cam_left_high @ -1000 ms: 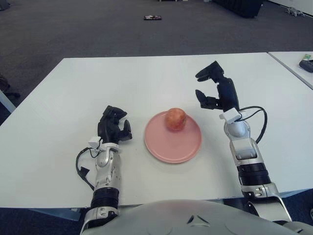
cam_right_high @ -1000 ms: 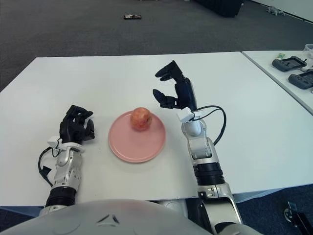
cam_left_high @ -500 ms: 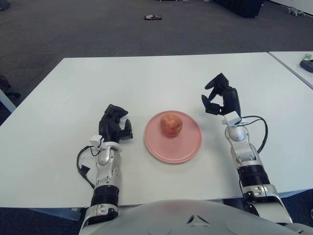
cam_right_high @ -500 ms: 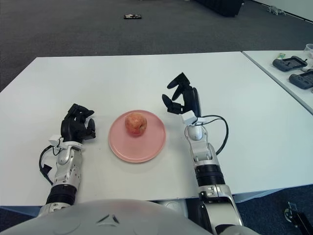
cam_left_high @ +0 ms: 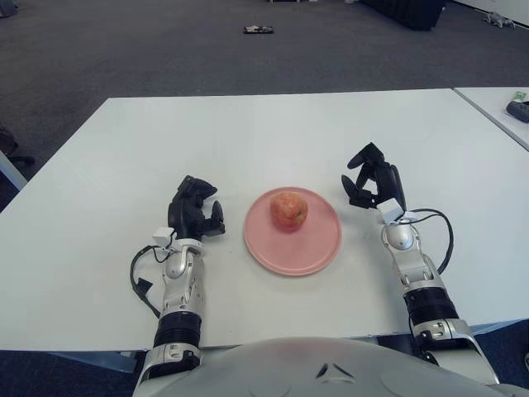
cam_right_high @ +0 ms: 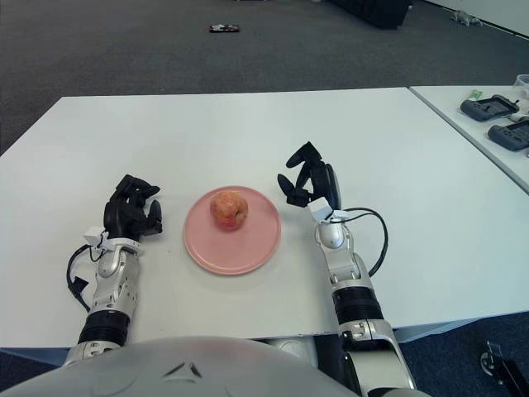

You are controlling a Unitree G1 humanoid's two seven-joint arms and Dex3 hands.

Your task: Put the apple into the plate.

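A reddish apple (cam_left_high: 288, 210) sits inside the pink plate (cam_left_high: 318, 251) at the middle of the white table. My right hand (cam_left_high: 370, 180) is just right of the plate, low over the table, its fingers nearly closed and holding nothing. On the plate's left, my left hand (cam_left_high: 195, 210) shows with its fingers curled and nothing in them.
The white table (cam_left_high: 248, 132) stretches away behind the plate. A second table (cam_right_high: 488, 107) at the far right carries dark controllers (cam_right_high: 488, 106). A small dark object (cam_left_high: 257, 30) lies on the grey carpet beyond.
My right hand has drawn back toward me and sunk lower, right of the plate. The apple rolled slightly left and toward me on the plate. The left hand has barely moved.
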